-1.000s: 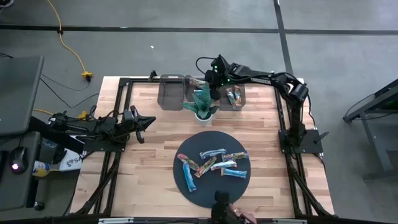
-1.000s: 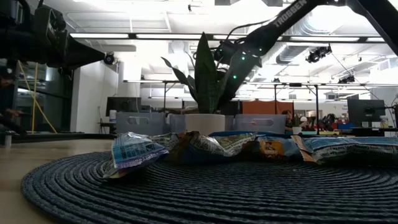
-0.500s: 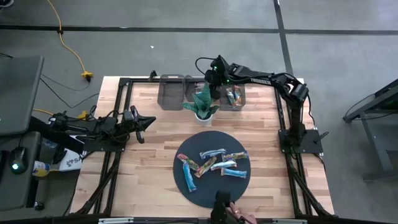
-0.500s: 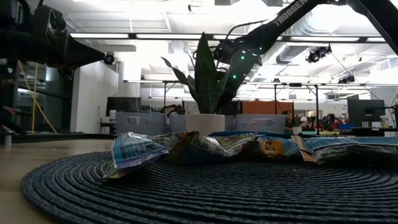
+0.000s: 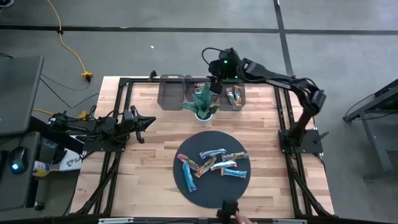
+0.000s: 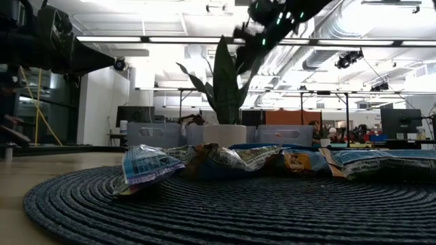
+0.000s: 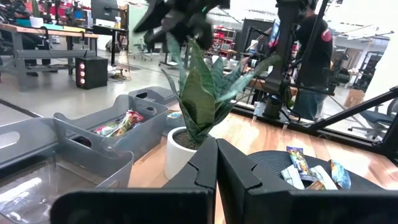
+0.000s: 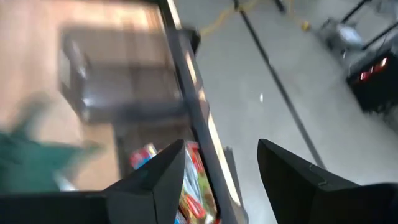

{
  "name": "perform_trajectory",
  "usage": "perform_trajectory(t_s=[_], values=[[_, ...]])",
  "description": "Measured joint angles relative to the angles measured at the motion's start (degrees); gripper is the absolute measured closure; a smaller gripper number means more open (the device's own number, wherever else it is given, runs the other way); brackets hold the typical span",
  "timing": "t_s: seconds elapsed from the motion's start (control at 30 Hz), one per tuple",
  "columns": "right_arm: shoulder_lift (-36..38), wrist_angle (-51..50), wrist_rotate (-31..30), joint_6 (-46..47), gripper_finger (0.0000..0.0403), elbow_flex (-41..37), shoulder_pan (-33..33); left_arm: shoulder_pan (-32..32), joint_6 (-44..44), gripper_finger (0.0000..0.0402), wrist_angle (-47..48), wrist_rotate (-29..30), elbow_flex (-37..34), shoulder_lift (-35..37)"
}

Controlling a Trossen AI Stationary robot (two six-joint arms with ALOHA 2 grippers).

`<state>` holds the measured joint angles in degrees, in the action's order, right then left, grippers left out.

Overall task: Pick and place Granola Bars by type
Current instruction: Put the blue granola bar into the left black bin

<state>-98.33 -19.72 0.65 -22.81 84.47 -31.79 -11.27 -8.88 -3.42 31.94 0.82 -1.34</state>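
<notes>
Your right gripper (image 8: 214, 177) hung above the far edge of the table, over the grey plastic bins (image 5: 186, 91) and the plant (image 5: 203, 99). Its two dark, blocky fingers (image 8: 149, 180) stood apart with nothing between them. Through that gap you could see shiny red and blue wrappers lying in a bin, blurred.

Your left gripper (image 7: 216, 167) waited low at the left side of the table, aimed across the wood toward the plant. Its dark, wedge-shaped fingers were pressed together and held nothing.

The bars (image 5: 213, 162) lay in a loose heap on the mat (image 5: 183, 177), a round, dark disc of ribbed woven cord near the front of the table. They were flat, oblong and crinkled, with glossy foil wrappers in blue, white, brown and orange. Several overlapped. From table height the nearest one showed a blue and white wrapper (image 6: 146, 165), creased and tilted up at one end.

More bars (image 5: 234, 96) sat in the right-hand bin, a rectangular tray with thin translucent walls. The left wrist view showed some (image 7: 118, 122) piled in the middle bin as well.

The plant had stiff, pointed green leaves and stood in a smooth white round pot (image 7: 186, 152), between the bins and the mat. The table (image 5: 155, 162) was pale wood planks inside a black metal frame.
</notes>
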Motion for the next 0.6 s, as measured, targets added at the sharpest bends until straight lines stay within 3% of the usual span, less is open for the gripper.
perform_trajectory(t_s=[0.33,0.6], values=[[14.55,-2.20,2.95,8.19,0.0203,0.02,7.16,0.00,0.00,0.0400,-0.02,0.00,-0.02,0.00],[19.64,-12.66,7.40,13.92,0.0196,0.04,16.60,0.00,0.00,0.0400,-0.01,0.00,-0.01,-0.02]])
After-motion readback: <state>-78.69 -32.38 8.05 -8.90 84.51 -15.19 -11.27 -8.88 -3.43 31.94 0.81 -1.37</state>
